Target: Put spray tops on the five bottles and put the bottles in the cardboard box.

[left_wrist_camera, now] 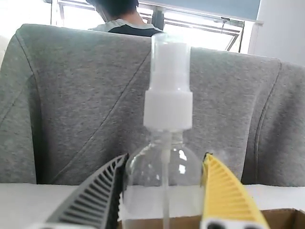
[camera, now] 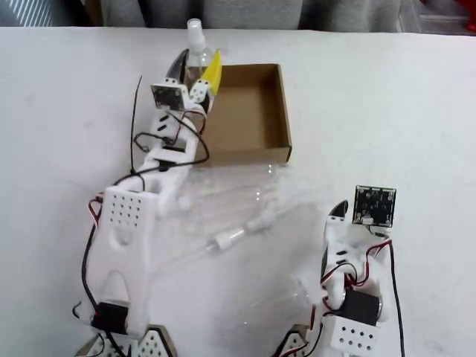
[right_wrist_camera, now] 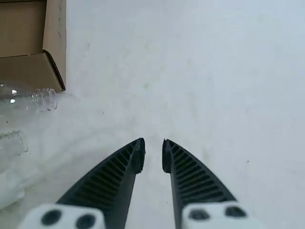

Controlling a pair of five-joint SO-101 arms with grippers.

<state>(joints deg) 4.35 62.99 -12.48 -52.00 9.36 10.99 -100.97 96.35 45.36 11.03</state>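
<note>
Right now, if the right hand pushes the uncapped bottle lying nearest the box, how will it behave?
The bottle lies on its side and looks round, so it would probably roll. It appears empty, thus likely light.

a flat white table (camera: 401, 104) carries everything, and toward its far side sits a shallow, open-topped brown cardboard box (camera: 245, 155). just in front of the box's near wall, clear plastic bottles (camera: 223, 197) lie on their sides close together; their number is hard to tell, and one uncapped threaded neck (right_wrist_camera: 45, 98) lies just beside the box's near corner. a little nearer, among the bottles, lie what look like two white plastic spray tops (camera: 227, 239), set end to end on a slant, with a thin dip tube trailing from one.
</note>
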